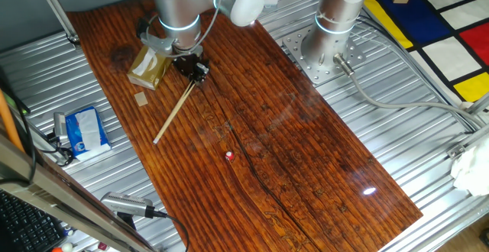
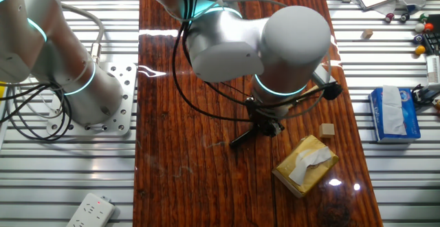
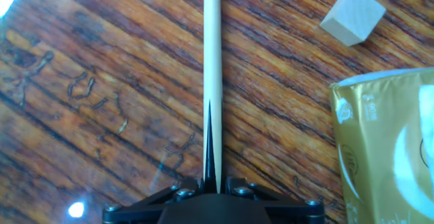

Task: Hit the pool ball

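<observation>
The pool ball point(image 1: 229, 156) is a tiny red ball with a white spot, alone on the wooden board near its middle. A thin wooden stick point(image 1: 174, 113) lies low over the board, its free end toward the left front, away from the ball. My gripper point(image 1: 197, 72) is shut partway along the stick. In the hand view the stick point(image 3: 212, 61) runs straight up from between the shut jaws point(image 3: 212, 183). The ball is out of sight in the hand view and hidden in the other fixed view, where the gripper point(image 2: 265, 126) shows under the arm.
A gold tissue pack point(image 1: 150, 66) lies beside the gripper, with a small tan wooden cube point(image 1: 141, 99) near it. A blue packet point(image 1: 86, 130) lies off the board at the left. A second arm's base point(image 1: 327, 42) stands at the far right edge.
</observation>
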Tool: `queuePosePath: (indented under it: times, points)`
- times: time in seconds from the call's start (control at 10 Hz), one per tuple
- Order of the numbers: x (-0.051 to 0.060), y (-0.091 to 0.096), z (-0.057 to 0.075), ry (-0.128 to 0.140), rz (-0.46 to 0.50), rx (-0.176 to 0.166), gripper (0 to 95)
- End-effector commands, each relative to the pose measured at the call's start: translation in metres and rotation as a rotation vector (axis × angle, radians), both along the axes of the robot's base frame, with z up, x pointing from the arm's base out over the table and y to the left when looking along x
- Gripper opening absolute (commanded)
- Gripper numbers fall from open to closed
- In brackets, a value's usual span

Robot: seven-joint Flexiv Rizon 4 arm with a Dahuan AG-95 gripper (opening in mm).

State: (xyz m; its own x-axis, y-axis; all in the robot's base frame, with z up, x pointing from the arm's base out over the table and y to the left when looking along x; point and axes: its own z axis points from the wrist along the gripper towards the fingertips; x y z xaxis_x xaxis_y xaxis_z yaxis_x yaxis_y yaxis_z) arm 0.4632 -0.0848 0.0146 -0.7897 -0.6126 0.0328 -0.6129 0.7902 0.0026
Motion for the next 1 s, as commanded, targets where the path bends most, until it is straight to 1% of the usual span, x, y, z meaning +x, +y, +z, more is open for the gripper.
queuePosePath:
  times: [0.1,0.4,0.5,0.7,1.0]
  points:
    - [0.001,0.002,0.009,-0.006,0.056,-0.043,0.0]
    - [0.004,0.0,0.012,-0.018,0.12,-0.074,0.0]
    - [0.005,-0.001,0.014,-0.021,0.139,-0.09,0.0]
    - [0.009,-0.005,0.019,-0.019,0.163,-0.088,0.0]
    - [0.016,-0.009,0.024,-0.016,0.179,-0.086,0.0]
